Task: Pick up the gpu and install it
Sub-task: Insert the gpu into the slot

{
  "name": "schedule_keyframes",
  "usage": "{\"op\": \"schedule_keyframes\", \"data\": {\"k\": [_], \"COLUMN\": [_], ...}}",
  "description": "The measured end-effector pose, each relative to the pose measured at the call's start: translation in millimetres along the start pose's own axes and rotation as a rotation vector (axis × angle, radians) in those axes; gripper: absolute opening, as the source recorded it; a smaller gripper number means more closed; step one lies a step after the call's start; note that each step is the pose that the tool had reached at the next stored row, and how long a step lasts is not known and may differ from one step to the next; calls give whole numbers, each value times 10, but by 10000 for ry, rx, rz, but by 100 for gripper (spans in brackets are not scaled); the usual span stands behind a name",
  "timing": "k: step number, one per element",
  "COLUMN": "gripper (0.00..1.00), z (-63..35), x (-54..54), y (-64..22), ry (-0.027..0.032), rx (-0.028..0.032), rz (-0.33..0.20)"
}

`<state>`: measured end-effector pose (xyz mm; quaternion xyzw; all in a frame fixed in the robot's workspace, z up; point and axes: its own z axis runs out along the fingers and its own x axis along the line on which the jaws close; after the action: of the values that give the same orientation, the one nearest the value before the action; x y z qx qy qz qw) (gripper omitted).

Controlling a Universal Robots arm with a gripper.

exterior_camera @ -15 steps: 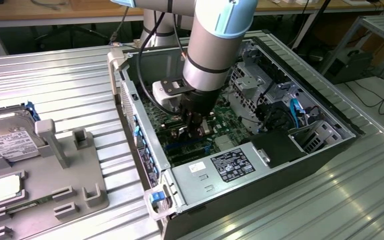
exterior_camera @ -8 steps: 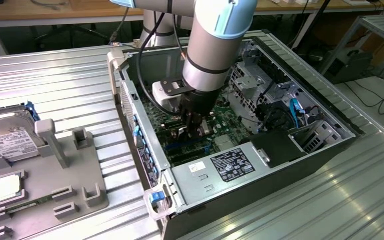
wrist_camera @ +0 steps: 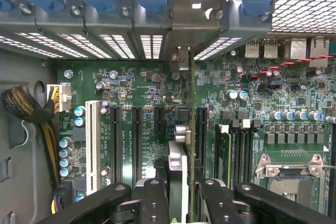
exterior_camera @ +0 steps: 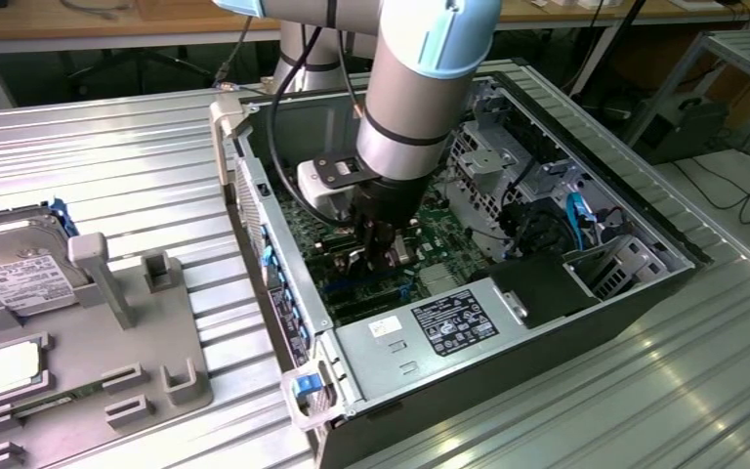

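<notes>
Gpu (wrist_camera: 178, 174) sits edge-on in your end effector (wrist_camera: 181, 192), clamped between its fingers (wrist_camera: 153, 200). You have it above the motherboard (wrist_camera: 142, 93), inside the open case (exterior_camera: 636, 220).

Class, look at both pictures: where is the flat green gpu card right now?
The gpu stands edge-on between the gripper fingers, over the green motherboard slots inside the open computer case at the exterior view's centre.

Exterior view is lit brightly and evenly; glare is seen on the ribbed metal table (exterior_camera: 114, 166), case interior (exterior_camera: 479, 225) is shadowed. Wrist view is dimmer; gripper fingers (wrist_camera: 152, 203) are blurred close up, motherboard (wrist_camera: 142, 93) is sharp.
</notes>
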<state>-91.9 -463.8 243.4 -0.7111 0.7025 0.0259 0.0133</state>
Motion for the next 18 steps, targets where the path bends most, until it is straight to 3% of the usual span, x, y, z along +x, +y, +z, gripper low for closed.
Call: {"op": "schedule_keyframes", "data": {"k": [18], "gripper": [28], "z": [54], "x": [-14], "y": [-1], "ry": [0], "rx": [-1], "rz": [0]}}
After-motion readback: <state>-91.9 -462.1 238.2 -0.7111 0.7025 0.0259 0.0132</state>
